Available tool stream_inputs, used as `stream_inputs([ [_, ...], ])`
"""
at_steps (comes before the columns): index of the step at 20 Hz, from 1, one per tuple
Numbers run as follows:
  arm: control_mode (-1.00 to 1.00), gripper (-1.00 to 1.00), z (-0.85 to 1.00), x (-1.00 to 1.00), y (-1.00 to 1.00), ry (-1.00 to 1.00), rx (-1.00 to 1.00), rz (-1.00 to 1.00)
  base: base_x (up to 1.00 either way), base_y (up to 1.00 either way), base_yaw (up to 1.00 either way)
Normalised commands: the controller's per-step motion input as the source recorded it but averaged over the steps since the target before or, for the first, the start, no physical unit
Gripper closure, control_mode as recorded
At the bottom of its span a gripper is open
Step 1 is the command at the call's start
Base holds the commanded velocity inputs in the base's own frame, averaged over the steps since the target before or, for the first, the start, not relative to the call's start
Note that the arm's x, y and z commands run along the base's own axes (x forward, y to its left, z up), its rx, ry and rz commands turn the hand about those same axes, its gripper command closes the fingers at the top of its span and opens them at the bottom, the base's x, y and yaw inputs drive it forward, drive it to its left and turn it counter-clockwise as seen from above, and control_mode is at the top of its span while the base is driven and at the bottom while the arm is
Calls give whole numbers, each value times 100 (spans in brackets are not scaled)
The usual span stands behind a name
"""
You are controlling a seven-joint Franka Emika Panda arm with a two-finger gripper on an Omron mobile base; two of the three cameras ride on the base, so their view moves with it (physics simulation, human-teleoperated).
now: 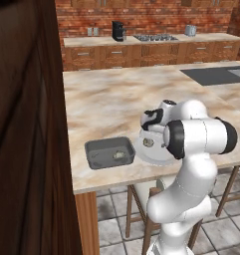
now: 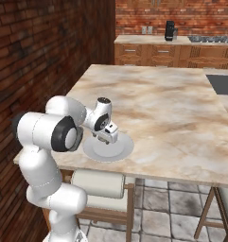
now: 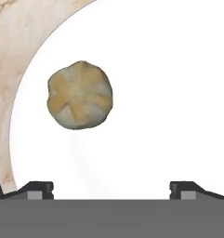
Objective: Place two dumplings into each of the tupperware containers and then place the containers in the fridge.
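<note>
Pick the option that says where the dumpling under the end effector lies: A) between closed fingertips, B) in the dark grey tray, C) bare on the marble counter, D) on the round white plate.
D: in the hand view the dumpling rests on the round white plate, with the open end effector above it, holding nothing.

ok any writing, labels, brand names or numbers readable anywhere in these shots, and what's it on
None: no readable text in any view.
The dark grey tray, the round white plate and the dumpling on it are plain, with no marks.
The coffee machine on the far counter shows no logo that can be made out; it is too small to tell.
The white robot arm carries no lettering.
</note>
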Motion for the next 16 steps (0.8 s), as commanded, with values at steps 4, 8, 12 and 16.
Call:
stream_inputs([
  [4,-100,-100,-12,48,0,-4,0,0,0,0,0],
  [8,-100,-100,-3,32,0,-2,0,0,0,0,0],
  [12,-100,-100,-8,34,2,0,0,0,0,0,0],
  [16,-100,-100,-32,25,1,0,0,0,0,0,0],
])
